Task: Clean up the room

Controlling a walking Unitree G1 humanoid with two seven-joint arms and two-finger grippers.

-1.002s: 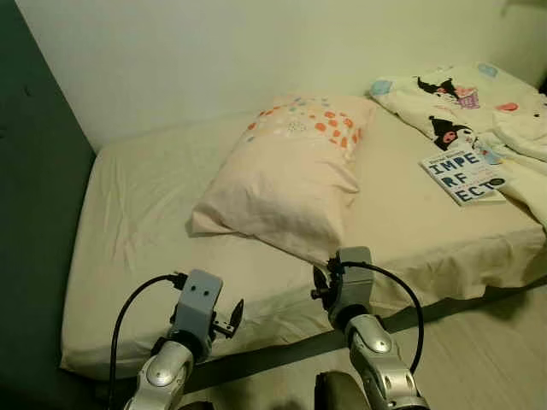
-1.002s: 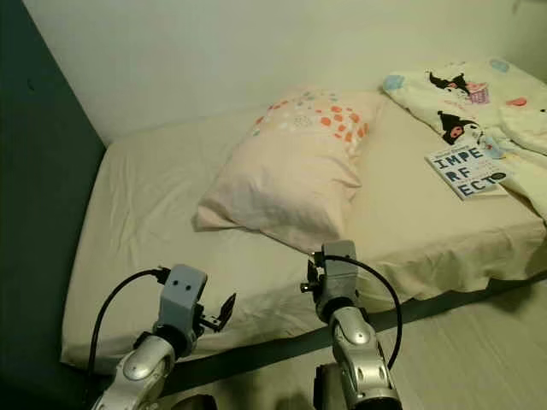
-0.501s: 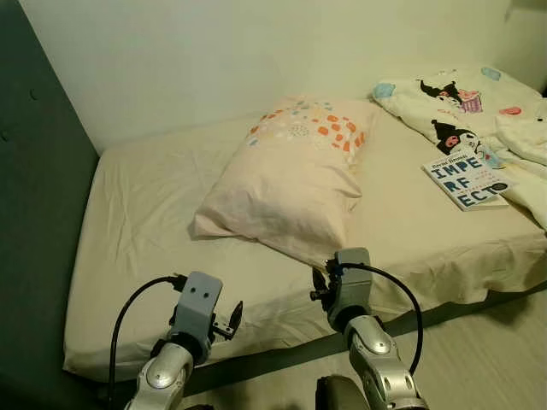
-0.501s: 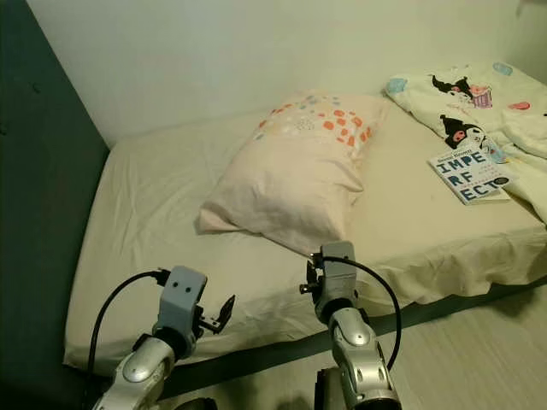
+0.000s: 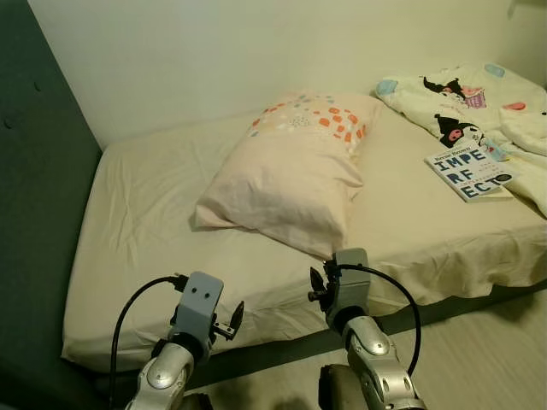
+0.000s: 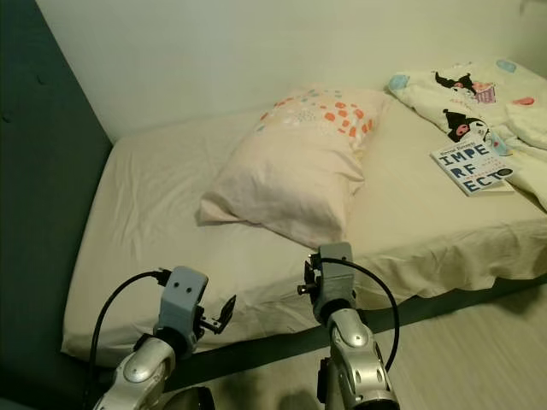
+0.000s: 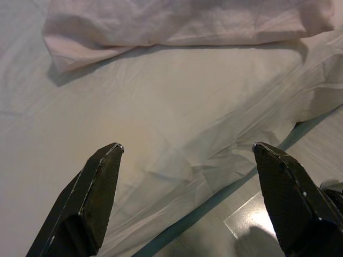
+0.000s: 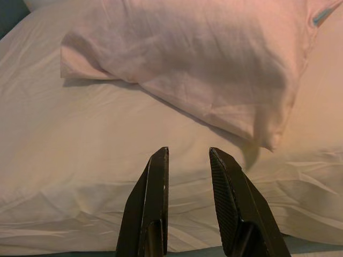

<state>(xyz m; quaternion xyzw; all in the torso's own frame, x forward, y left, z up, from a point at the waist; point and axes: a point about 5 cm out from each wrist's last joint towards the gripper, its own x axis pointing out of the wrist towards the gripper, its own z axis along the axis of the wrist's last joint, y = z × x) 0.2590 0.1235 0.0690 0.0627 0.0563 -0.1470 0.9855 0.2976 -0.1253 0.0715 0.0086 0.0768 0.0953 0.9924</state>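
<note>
The robot stands at the long near edge of the bed (image 5: 154, 256), both arms raised toward it. The left gripper (image 7: 185, 152) hangs above the wrinkled sheet just inside the near edge, its fingers spread wide with nothing between them. The right gripper (image 8: 187, 158) points at the pillow (image 5: 291, 175), its fingers drawn close together with a narrow gap and nothing held.

The pillow lies askew across the middle of the mattress, its dotted end toward the wall edge and its plain end slanting toward the near edge. The main risk is probably a poor grip: with the right fingers this narrow, they could slide off the soft pillowcase corner or pinch the fitted sheet instead, dragging it loose from the mattress edge. A one-sided pull would likely twist the pillow further instead of squaring it. The book (image 5: 471, 172) rests near the bed's right end, set back from the near edge and touching the quilt (image 5: 479, 94); tugging that bedding could drag it onto the floor (image 5: 479, 359).

Counted: one bed, one pillow, one book with large cover lettering, one cartoon-print quilt bunched at the right end, and two grippers. A dark panel (image 5: 34, 213) stands along the bed's left end.
</note>
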